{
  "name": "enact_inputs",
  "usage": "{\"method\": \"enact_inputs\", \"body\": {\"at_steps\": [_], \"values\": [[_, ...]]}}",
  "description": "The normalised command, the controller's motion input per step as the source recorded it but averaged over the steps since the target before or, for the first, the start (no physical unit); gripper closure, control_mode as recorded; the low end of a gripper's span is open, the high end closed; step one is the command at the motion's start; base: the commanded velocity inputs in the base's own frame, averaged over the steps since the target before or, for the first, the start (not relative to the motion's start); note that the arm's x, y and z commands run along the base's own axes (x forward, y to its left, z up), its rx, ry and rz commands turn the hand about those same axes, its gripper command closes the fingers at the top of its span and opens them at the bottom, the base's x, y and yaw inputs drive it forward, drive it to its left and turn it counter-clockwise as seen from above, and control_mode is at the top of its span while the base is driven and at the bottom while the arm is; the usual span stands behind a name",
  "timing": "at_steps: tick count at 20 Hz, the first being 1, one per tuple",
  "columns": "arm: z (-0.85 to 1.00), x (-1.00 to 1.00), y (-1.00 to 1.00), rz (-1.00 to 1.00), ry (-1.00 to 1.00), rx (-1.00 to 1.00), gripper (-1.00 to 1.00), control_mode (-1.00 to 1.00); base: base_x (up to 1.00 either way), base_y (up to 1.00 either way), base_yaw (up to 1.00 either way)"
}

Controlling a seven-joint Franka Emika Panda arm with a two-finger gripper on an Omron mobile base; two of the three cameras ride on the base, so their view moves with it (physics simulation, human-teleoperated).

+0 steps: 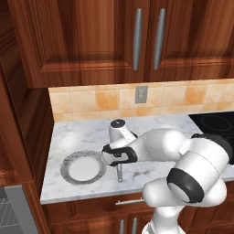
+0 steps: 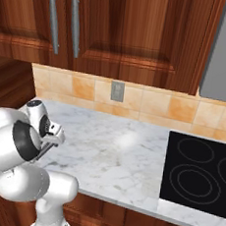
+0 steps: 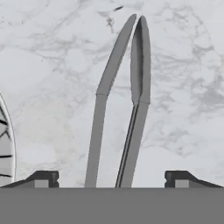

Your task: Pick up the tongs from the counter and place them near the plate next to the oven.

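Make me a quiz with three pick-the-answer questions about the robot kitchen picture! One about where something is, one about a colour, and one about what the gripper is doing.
1. Where is the plate?
A. on the cooktop
B. on the counter, left of the tongs
C. inside a cabinet

2. What colour is the plate's middle?
A. white
B. red
C. black

3. How is the gripper set?
A. shut tight with nothing between its tips
B. open, with a fingertip on each side of the tongs
C. gripping the plate's rim

Answers:
1. B: the left base view shows the plate on the marble, and the hand view shows its rim left of the tongs.
2. A: the centre is plain white inside a grey speckled rim.
3. B: in the hand view the two dark tips stand wide apart, clear of the tongs' arms.
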Motion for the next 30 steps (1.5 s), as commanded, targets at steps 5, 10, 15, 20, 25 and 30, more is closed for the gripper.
{"method": "enact_inputs", "body": {"at_steps": [5, 10, 15, 20, 25, 30], "values": [[0.38, -0.74, -0.05, 0.02, -0.19, 0.01, -1.00, -1.00, 0.00, 0.00, 0.00], [0.55, -0.84, -0.12, 0.01, -0.25, 0.01, -1.00, -1.00, 0.00, 0.00, 0.00], [0.56, -0.79, -0.16, 0.01, -0.25, 0.01, -1.00, -1.00, 0.00, 0.00, 0.00], [0.72, -0.57, -0.25, 0.01, -0.27, 0.01, -1.00, -1.00, 0.00, 0.00, 0.00], [0.85, -0.28, -0.32, 0.00, -0.26, 0.00, -1.00, -1.00, 0.00, 0.00, 0.00], [0.82, -0.23, -0.40, 0.00, -0.22, 0.00, -1.00, -1.00, 0.00, 0.00, 0.00]]}}
